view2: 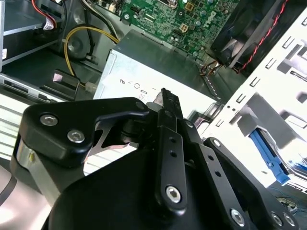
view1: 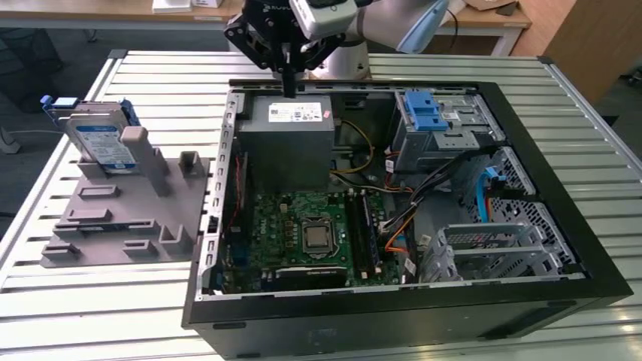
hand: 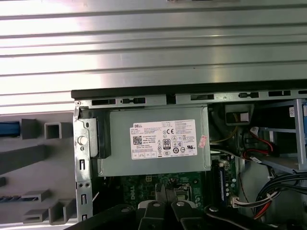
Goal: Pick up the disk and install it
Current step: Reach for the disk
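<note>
Gripper (view1: pixel 289 89), clenched empty, hangs over the power supply (view1: pixel 291 150). Reaching the disk (view1: pixel 101 143) at the worktop's (view1: pixel 110 316) edge unopened could topple it.

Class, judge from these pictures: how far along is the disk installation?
Nothing looks done: the disk stands in the grey holder at the exterior view's left, outside the computer case. In hand: nothing; the gripper hangs shut and empty above the power supply. Left: both pickup and installation.

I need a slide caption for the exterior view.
End effector above the open case; the disk stands in a grey holder beside it.
</note>
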